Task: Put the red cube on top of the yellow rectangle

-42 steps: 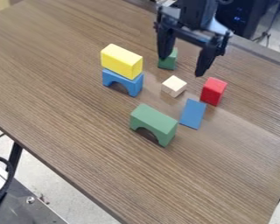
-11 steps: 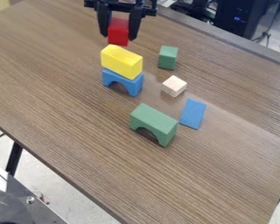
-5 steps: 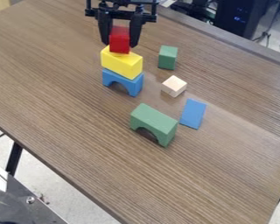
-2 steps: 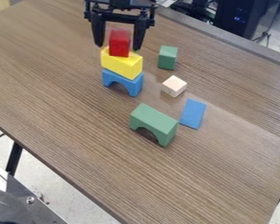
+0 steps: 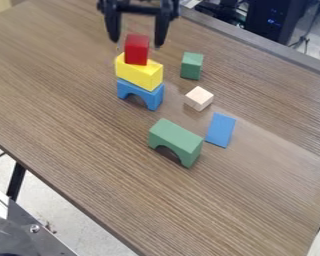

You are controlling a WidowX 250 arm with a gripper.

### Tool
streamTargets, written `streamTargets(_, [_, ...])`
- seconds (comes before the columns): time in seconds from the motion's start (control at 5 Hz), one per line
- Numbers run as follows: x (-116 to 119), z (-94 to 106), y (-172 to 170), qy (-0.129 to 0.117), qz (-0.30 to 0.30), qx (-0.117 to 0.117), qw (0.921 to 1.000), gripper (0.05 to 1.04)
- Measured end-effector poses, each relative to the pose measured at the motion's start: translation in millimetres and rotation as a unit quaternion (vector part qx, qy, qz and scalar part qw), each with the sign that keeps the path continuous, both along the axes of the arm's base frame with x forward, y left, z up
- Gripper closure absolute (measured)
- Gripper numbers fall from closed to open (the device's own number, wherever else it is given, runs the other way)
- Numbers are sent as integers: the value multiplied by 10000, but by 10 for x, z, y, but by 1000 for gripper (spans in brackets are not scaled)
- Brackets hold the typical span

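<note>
At the top of the view, here's the black gripper (image 5: pixel 136 43) — released, fingers spread wide, one to either side above the red cube (image 5: pixel 136 49) and gripping nothing. And the cube is up there! It sits on top of the yellow rectangular block (image 5: pixel 140 73), nearer that block's left end as we look at it, and the yellow block rests on the blue arch (image 5: pixel 140 91): three storeys, standing upright on the wood-grain table (image 5: pixel 76 125).

Over to the right of the stack, the small green block (image 5: pixel 191 66), with the pale wooden cube (image 5: pixel 199 98) nearer the camera. Closer still, the green arch (image 5: pixel 176 139) stands with its opening down — and just beside it, on the right, the flat blue rectangle (image 5: pixel 220 130) lies on the tabletop.
</note>
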State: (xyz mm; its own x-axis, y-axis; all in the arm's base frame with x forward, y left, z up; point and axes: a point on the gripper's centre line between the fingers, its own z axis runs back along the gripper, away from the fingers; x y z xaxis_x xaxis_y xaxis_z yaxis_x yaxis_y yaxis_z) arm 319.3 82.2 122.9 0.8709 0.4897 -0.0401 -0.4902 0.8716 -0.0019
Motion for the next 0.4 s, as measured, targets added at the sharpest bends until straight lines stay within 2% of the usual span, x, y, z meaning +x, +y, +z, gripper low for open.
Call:
streamTargets(0.2, [18,233,-92,-417,-338,112,9985,85])
streamTargets(0.4, [-62,351,-172,-582,-648,74,9962,85])
